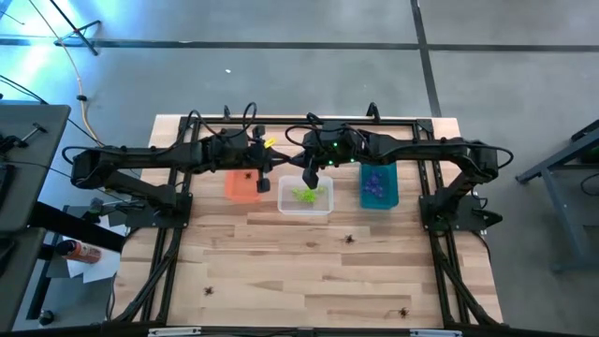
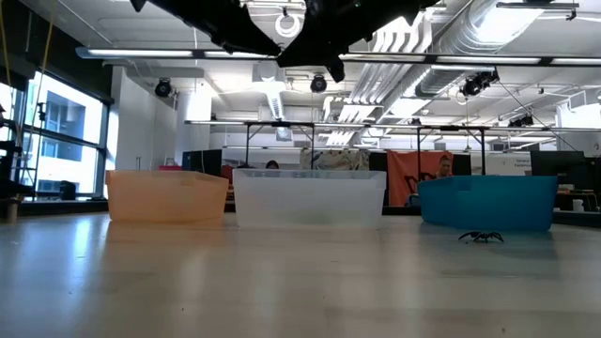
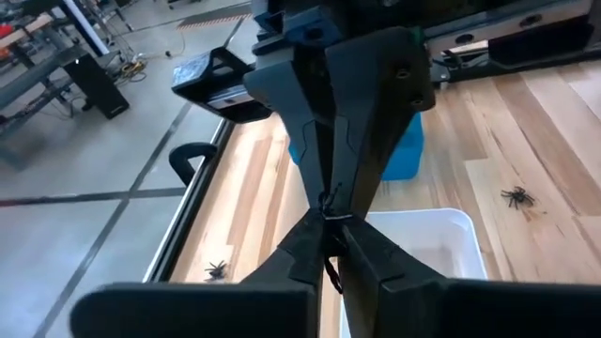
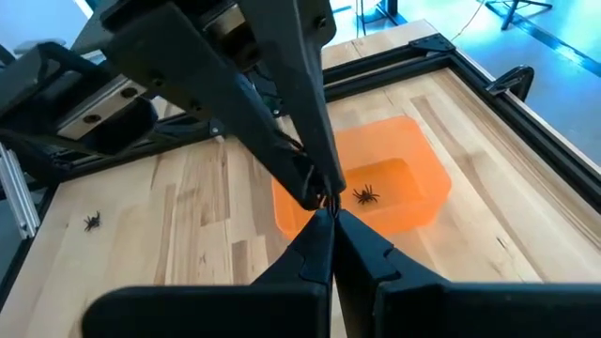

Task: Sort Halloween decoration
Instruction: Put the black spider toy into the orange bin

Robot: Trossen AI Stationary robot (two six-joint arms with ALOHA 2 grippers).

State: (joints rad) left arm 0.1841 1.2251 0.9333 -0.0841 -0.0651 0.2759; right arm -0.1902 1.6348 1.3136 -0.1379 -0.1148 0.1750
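**Stock on table, front edge to back**

- Table (image 1: 309,271): pale wood planks, dark frame rails along the sides.
- Loose black spiders, four on bare wood: lower right (image 1: 404,311), lower left (image 1: 208,290), behind the clear bin, centre just in front of the bins (image 1: 350,238). The last shown in the low view lying flat before the teal bin (image 2: 481,237), apart from it.
- Orange bin (image 1: 245,185): left of the row; one black spider inside (image 4: 364,195).
- Clear bin (image 1: 305,198): middle of the row; green spiders (image 1: 306,194) heaped inside.
- Teal bin (image 1: 379,185): right of the row; purple spiders (image 1: 376,184) inside.
- Left gripper (image 3: 327,225): held above the clear bin's left edge, fingers pressed together at the tips.
- Right gripper (image 4: 324,214): above the clear bin's left edge, fingers likewise pressed together.
- Both sets of tips meeting point to point. Small dark scrap (image 3: 330,270) hanging at the join, spidery in outline; cannot tell which pair pinches it.
- Bins side by side near the back rail, not touching.
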